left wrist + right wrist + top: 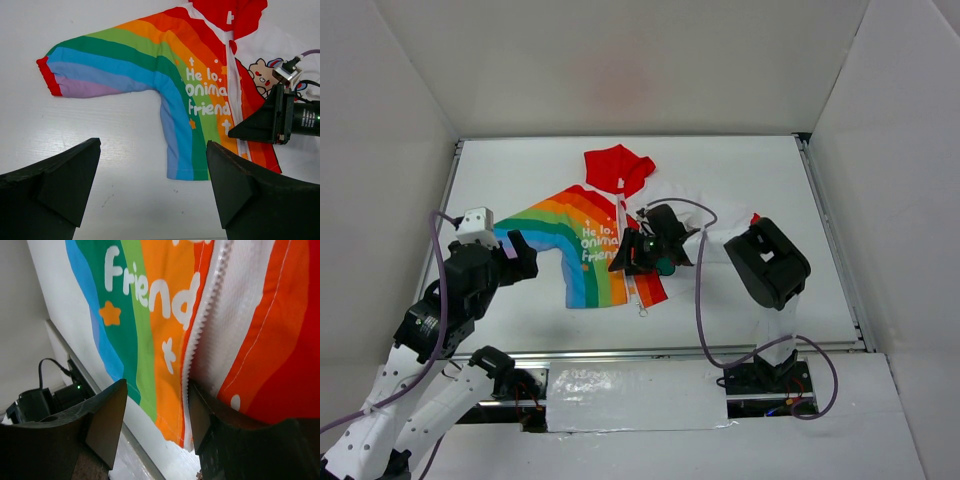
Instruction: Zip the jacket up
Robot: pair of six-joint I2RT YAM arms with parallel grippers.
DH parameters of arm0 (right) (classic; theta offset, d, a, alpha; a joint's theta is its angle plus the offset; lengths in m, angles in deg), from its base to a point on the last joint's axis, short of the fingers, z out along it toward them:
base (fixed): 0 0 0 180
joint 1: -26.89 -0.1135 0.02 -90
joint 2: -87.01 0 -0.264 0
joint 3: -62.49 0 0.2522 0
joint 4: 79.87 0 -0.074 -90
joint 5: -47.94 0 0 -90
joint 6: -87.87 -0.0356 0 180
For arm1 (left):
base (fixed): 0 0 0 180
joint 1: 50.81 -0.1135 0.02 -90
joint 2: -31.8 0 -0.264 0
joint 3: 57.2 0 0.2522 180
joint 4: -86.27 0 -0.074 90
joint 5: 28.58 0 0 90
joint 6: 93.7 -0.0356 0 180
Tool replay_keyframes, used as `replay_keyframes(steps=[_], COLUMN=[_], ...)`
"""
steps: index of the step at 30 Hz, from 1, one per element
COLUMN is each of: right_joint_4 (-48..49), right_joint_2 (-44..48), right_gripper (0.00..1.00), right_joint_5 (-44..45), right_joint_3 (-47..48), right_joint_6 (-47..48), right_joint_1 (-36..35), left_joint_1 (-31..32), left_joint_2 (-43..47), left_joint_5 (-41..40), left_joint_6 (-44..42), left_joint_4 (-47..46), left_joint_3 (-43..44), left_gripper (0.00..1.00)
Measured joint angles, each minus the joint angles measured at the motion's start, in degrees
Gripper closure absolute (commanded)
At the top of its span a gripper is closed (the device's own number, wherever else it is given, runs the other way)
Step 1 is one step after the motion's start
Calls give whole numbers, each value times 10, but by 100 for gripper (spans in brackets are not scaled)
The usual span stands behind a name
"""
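The jacket (582,238) lies flat mid-table, red hood (618,167) at the far end and the rainbow half with white lettering on the left. Its white half (672,195) is mostly hidden under my right arm. The white zipper (623,205) runs down the front. My right gripper (628,258) is open and low over the jacket's lower front. In the right wrist view its open jaws (157,412) straddle the orange hem, with the zipper teeth (202,327) against the right finger (212,417). My left gripper (523,256) is open and empty, just left of the rainbow sleeve (110,65).
White walls enclose the table on three sides. A metal rail (660,351) runs along the near edge. The right arm's purple cable (700,300) loops over the table in front of the jacket. The right gripper (277,117) shows in the left wrist view.
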Motion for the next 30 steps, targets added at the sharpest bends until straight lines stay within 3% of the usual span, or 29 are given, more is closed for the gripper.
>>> replay_keyframes(steps=[9,16,24,28,30], right_joint_4=[62,93,116,127,128], right_joint_2=[15,15,15,15,15], right_gripper=[44,53,70,70,62], right_joint_5=[-31,-49,-55,-61,-63], right_joint_3=[-55,-79,-99,-107,-108], right_joint_6=[-24,-41,-54,-60,-64], right_joint_1=[0,0,-1,-5,-7], left_joint_1=[0,0,0,-1,-2], left_joint_2=[0,0,-1,-6,-8], left_joint_5=[3,3,4,4,5], left_joint_6=[0,0,0,-7,-10], left_joint_4=[0,0,-2,-2,-3], left_joint_3=[0,0,0,0,0], left_gripper=[1,1,1,1,1])
